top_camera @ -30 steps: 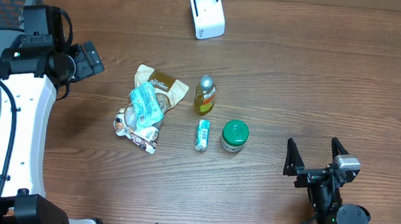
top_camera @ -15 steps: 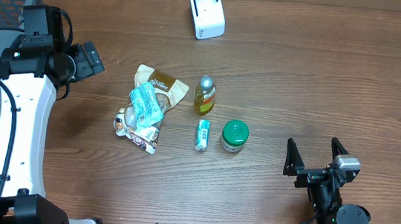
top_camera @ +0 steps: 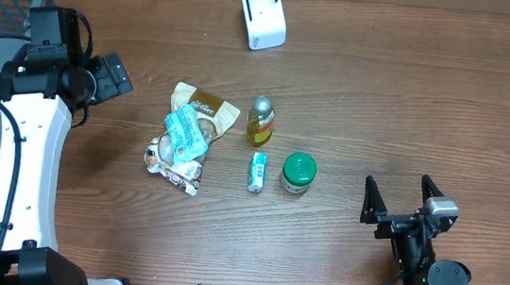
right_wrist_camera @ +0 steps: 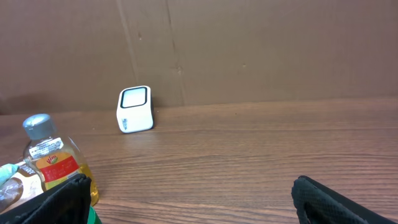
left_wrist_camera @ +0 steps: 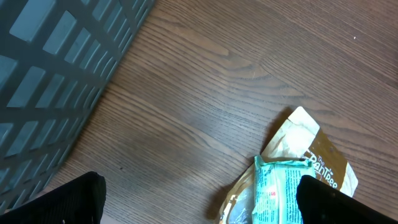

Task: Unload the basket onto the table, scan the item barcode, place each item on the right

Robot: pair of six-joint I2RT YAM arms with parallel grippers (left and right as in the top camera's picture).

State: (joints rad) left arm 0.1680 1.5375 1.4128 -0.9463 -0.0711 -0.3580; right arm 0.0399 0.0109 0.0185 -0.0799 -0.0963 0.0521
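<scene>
The light is soft and even and comes from above. The table (top_camera: 382,108) looks warm brown. The white box (top_camera: 263,16) is the brightest thing, with only a faint shadow. From the left wrist, the basket (left_wrist_camera: 43,74) is dark and a bit blurry, and the left fingers (left_wrist_camera: 68,202) are black blobs. From the right wrist, the right fingers (right_wrist_camera: 59,199) are fuzzy too, the near bottle (right_wrist_camera: 53,165) is slightly soft, and the wall (right_wrist_camera: 280,50) is dim.

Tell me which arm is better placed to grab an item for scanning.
Left, probably. The open left gripper hangs near the pile of crinkled teal and brown snack packets, which its wrist view frames; the open right gripper sits low, apart from the green-lidded jar.
</scene>
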